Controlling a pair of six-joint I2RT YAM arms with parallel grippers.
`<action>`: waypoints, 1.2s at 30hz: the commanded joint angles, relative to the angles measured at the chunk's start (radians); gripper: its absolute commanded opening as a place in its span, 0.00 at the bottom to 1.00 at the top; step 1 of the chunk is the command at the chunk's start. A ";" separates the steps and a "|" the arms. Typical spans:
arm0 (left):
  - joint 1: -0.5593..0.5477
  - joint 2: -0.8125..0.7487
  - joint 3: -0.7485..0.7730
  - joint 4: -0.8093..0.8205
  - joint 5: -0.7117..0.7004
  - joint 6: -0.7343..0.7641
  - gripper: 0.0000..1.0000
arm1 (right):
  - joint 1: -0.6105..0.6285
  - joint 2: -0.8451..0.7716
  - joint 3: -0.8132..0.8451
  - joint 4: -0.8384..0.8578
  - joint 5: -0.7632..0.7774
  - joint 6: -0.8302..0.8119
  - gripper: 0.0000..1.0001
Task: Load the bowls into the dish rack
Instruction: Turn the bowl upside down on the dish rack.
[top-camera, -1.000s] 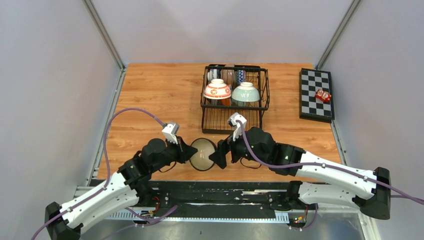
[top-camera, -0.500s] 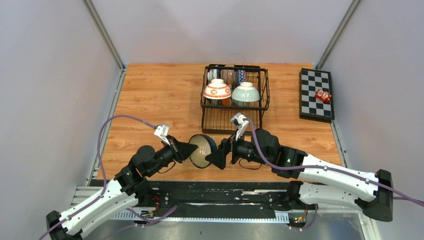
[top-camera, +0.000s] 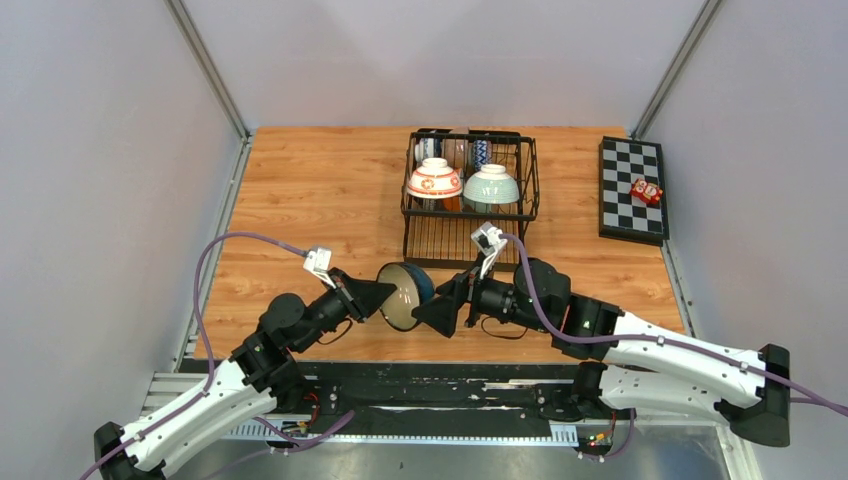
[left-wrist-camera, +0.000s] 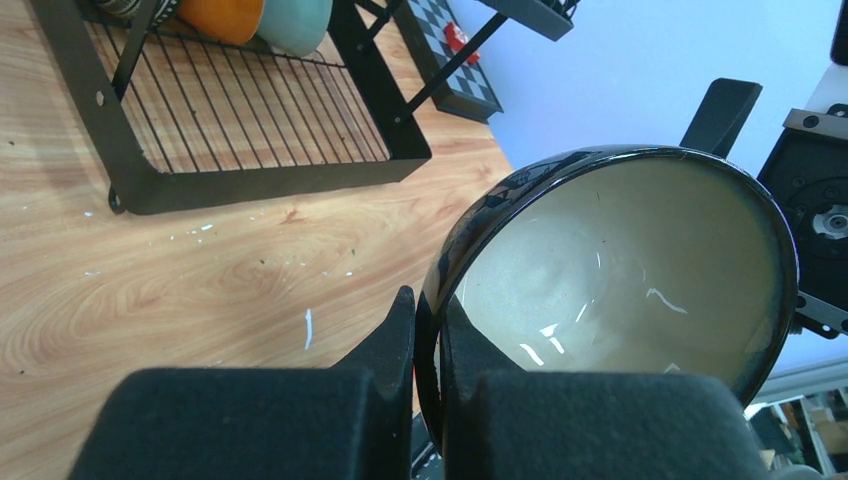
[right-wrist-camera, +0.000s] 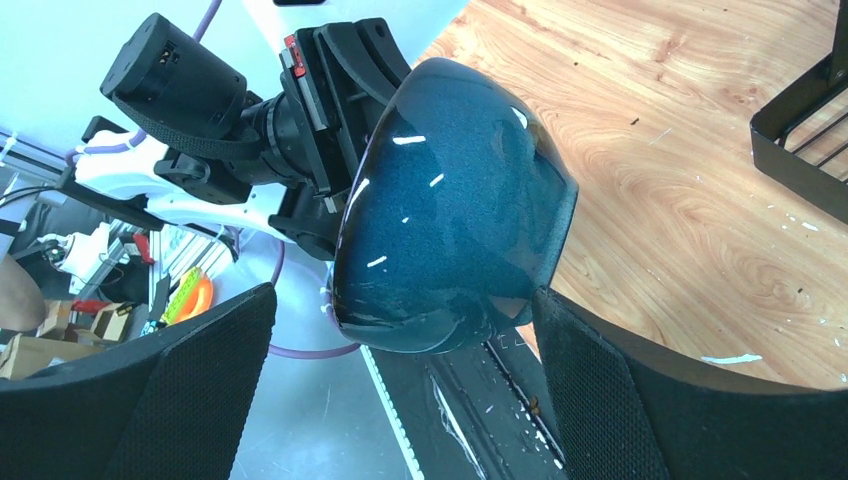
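**BOWL LOADING: BLUE BOWL IN AIR, NOT YET RACKED**

The blue bowl (top-camera: 405, 294) is tipped on edge above the table (top-camera: 300, 200), just in front of the rack (top-camera: 430, 240) and between both grippers.

Progress: a red bowl (top-camera: 434, 180) and a green bowl (top-camera: 491, 185) sit upside down on the rack's upper tier. At least two more stand behind them, too small to detail. You see no other loose bowl on the table, so this is prob. the last one.

L gripper (left-wrist-camera: 435, 340): fingers narrow, pinching the blue bowl's rim, one inside and one outside.

R gripper (right-wrist-camera: 405, 300): fingers at full spread, one on each side of the bowl's body. No grip yet, and you cannot tell if they touch it. Looks like a handover setup.
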 joint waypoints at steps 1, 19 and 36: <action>0.003 -0.023 0.021 0.184 0.012 -0.037 0.00 | 0.023 -0.025 -0.007 0.021 0.017 0.000 1.00; 0.003 0.028 0.017 0.257 0.025 -0.049 0.00 | 0.044 0.004 0.025 0.068 0.015 -0.019 1.00; 0.003 0.066 0.015 0.301 0.025 -0.049 0.00 | 0.070 0.033 0.063 0.092 0.038 -0.037 0.98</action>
